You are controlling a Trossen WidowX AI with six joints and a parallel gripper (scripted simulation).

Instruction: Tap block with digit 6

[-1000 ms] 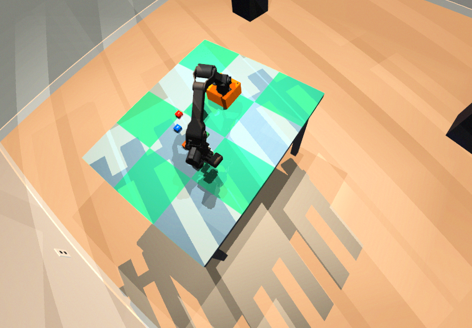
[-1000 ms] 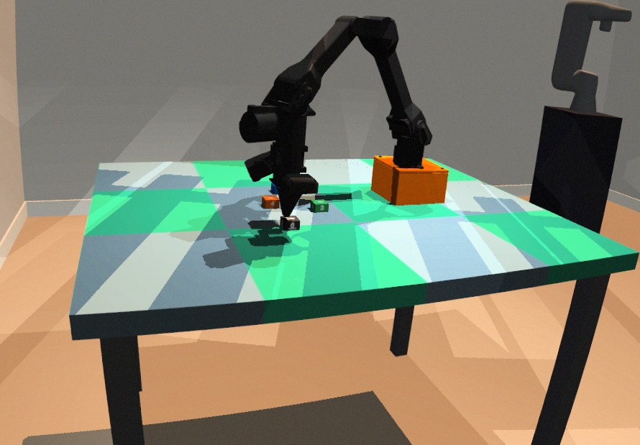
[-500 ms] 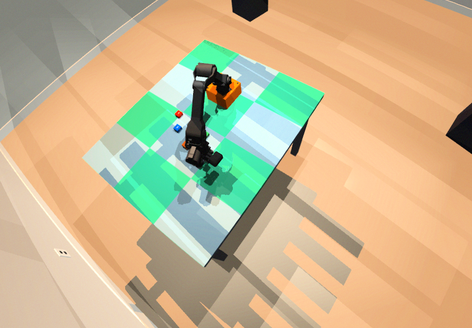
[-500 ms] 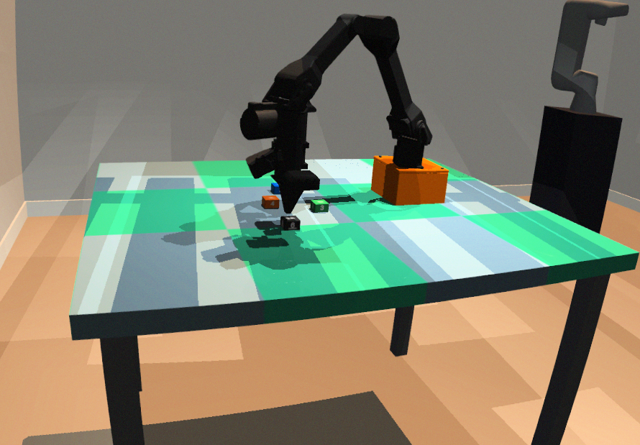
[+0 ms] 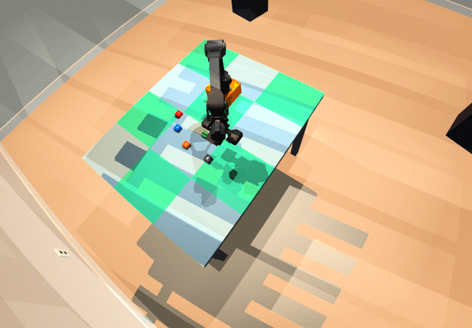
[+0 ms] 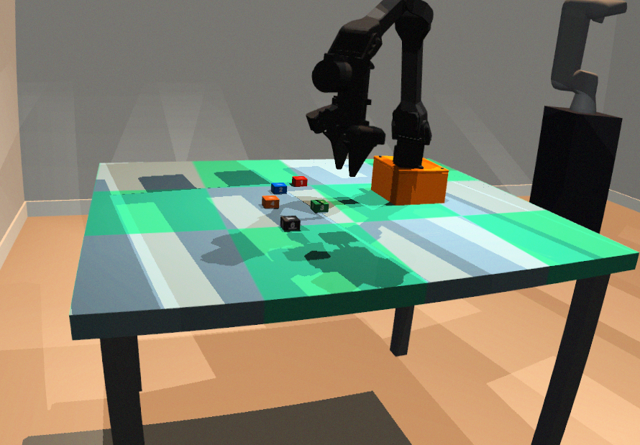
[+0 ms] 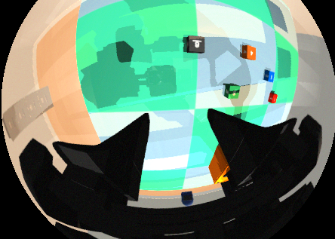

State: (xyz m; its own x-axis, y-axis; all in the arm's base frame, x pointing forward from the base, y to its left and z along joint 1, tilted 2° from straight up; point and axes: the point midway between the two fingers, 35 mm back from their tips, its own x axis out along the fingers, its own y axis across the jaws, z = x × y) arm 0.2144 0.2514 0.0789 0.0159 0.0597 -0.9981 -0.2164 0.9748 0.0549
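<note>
We see the gripper (image 6: pixel 347 167) open and holding nothing, high above the table (image 6: pixel 160 274). The black block (image 6: pixel 290 222) with 6 stands apart from it, near the green block (image 6: pixel 318 205).

Green block (image 6: pixel 318 205) nearest beneath raised claw (image 6: pixel 346 167)

Table (image 6: pixel 160 301): carries five blocks and the arm's base box (image 6: pixel 410 183) toward its rear right in the exterior view. Block 1 (image 6: pixel 299 180) rearmost, block 2 (image 6: pixel 278 187) just left of it. Block 4 (image 6: pixel 270 201) in front of block 2; block 3 (image 6: pixel 318 205) to its right. Block 6 (image 6: pixel 290 222) nearest the front, between blocks 4 and 3. Gripper (image 6: pixel 346 167) above the table, to the front right of block 3, well apart from all blocks. Pedestal (image 6: pixel 576 167) stands on the floor right of the table.
</note>
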